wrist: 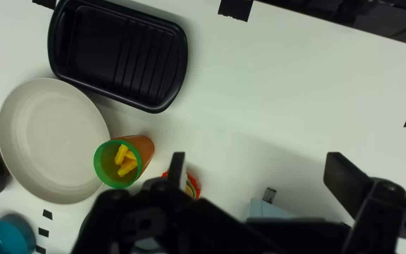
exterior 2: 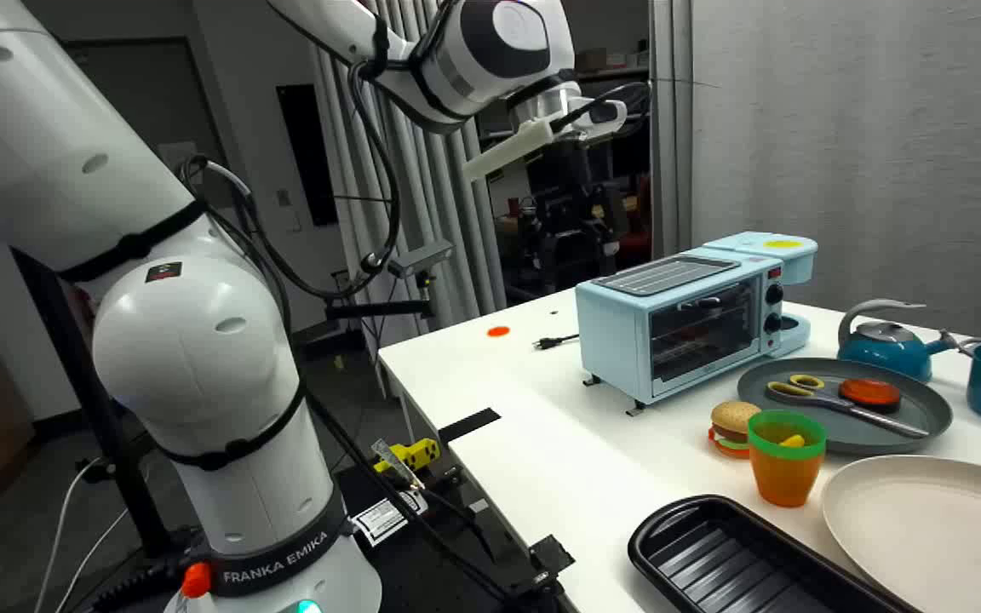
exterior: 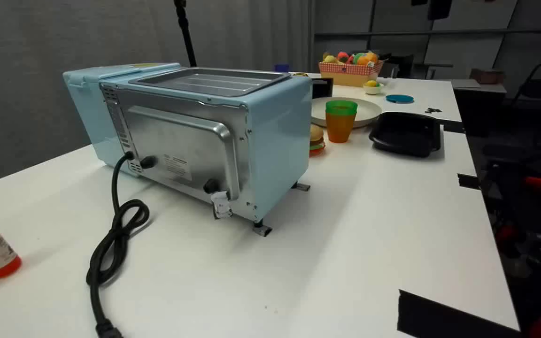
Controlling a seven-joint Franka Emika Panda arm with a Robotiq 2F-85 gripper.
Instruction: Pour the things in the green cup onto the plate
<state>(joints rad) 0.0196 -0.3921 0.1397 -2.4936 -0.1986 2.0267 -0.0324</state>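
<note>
Standing upright: grn-rimmed cup, orng below, sev. yel pcs inside.

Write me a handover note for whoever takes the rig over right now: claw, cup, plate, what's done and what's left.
Claw: open, holding nothing, up above the table.
Green-rimmed cup: upright on the table, with yellow pieces inside.
Plate: right beside the cup; no pieces show on it.
Done: no pouring yet; the cup is not in the claw.
Left: grip the cup, lift it, tip it over the plate. The burger sits close by the cup and may get in the way of a finger.
</note>
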